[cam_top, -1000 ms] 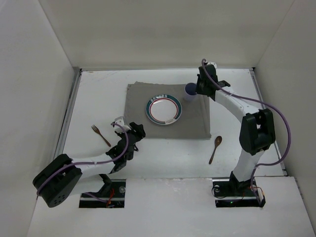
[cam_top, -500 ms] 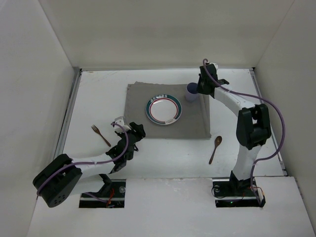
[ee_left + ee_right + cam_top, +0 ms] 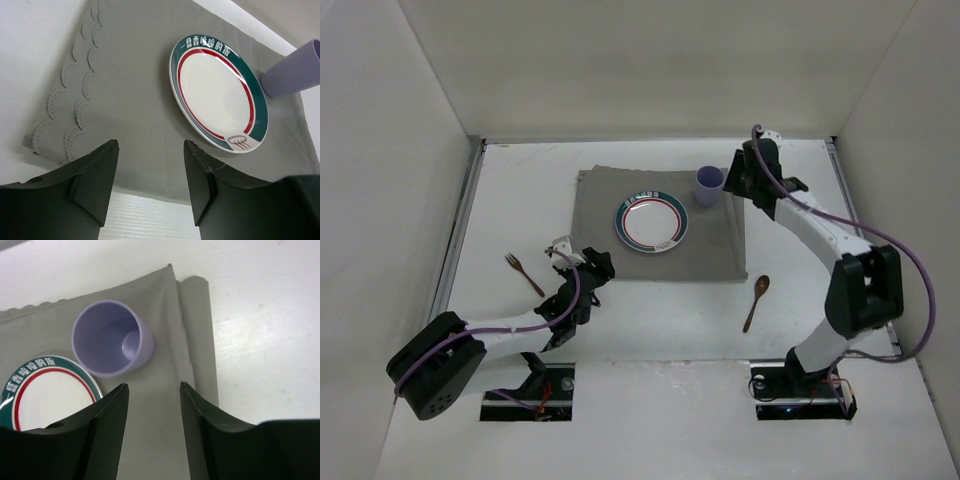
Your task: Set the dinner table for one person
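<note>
On the white dinner table (image 3: 520, 190) lies a grey mat (image 3: 660, 250) with a green-and-red-rimmed plate (image 3: 651, 222) at its middle. A purple cup (image 3: 709, 186) stands upright on the mat's far right corner. My right gripper (image 3: 734, 184) hangs open just right of the cup, apart from it; its wrist view shows the cup (image 3: 111, 340) beyond and left of the empty gripper (image 3: 154, 387). My left gripper (image 3: 595, 268) is open and empty at the mat's near left corner, and its wrist view (image 3: 150, 150) looks at the plate (image 3: 217, 92). A fork (image 3: 524, 273) lies left of it.
A wooden spoon (image 3: 756, 301) lies on the table near the mat's near right corner, below the right arm. White walls enclose the table on three sides, and metal strips run along its side edges.
My right gripper has opened, let go of the purple cup and drawn back to the right. The cup stays upright on the mat. The left arm has not moved.
</note>
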Controlling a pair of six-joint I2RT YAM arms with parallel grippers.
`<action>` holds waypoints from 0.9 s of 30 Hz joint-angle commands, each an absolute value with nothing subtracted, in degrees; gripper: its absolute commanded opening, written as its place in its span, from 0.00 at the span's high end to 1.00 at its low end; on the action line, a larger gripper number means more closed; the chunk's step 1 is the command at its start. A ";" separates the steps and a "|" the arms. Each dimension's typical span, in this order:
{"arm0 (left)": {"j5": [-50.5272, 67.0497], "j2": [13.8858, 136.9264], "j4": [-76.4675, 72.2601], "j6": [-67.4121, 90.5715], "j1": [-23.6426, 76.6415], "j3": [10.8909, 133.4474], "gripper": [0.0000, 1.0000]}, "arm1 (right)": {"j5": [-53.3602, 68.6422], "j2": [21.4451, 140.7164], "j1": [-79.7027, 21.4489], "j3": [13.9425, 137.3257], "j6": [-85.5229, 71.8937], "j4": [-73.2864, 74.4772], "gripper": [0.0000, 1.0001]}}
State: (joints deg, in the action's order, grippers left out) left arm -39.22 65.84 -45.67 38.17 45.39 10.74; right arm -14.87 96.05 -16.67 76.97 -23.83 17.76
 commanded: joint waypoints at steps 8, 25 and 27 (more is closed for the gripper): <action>-39.64 64.34 -48.60 38.41 46.62 12.30 0.48 | -28.65 64.98 -21.04 42.04 -37.24 15.62 0.78; -39.99 60.29 -48.16 38.32 47.42 11.16 0.47 | -31.99 61.96 -35.81 33.31 -62.75 41.13 0.61; -39.99 60.47 -48.16 38.32 47.15 11.08 0.47 | -31.47 63.89 -35.81 32.87 -64.16 40.52 0.63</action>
